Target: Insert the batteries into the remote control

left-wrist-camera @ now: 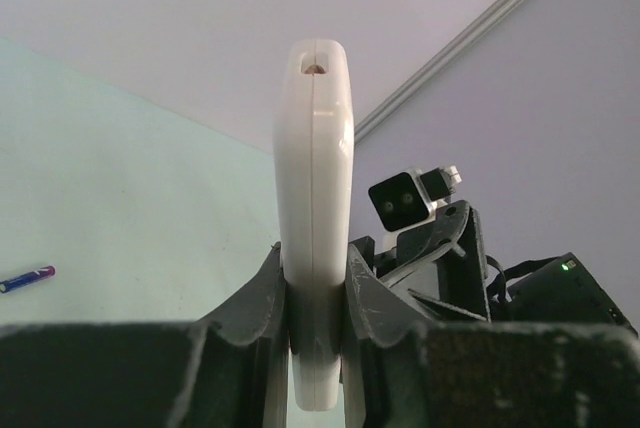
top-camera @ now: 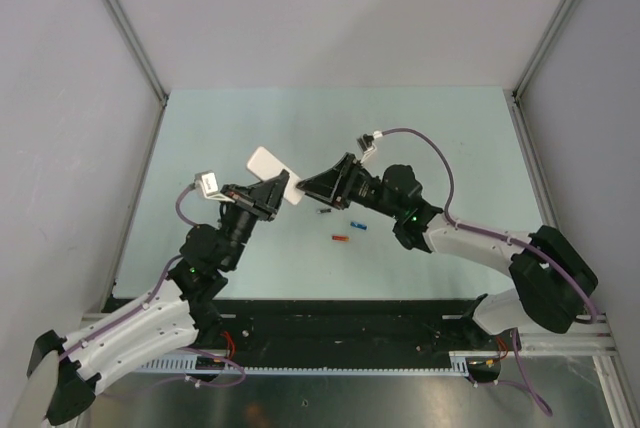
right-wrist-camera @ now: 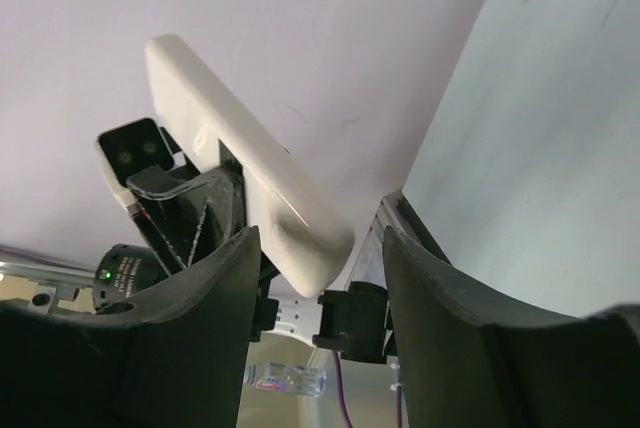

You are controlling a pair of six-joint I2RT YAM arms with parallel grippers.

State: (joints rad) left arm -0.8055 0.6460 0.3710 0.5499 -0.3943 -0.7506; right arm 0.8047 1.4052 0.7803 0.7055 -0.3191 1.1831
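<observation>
My left gripper (top-camera: 277,186) is shut on the remote control (top-camera: 266,163) and holds it above the table, plain white back showing. In the left wrist view the remote (left-wrist-camera: 315,168) stands edge-on, clamped between the fingers (left-wrist-camera: 262,298). My right gripper (top-camera: 306,189) is open at the remote's near end. In the right wrist view that end (right-wrist-camera: 300,233) lies between the spread fingers (right-wrist-camera: 215,278), close to the left one; contact cannot be told. Three batteries lie on the table: a dark one (top-camera: 323,212), a blue one (top-camera: 358,224) and an orange-red one (top-camera: 341,238). One battery (left-wrist-camera: 27,278) shows in the left wrist view.
The pale green table (top-camera: 430,138) is walled by grey panels at the back and both sides. The right arm's wrist camera (left-wrist-camera: 405,198) sits just past the remote. A plastic bottle (right-wrist-camera: 288,380) shows below, off the table.
</observation>
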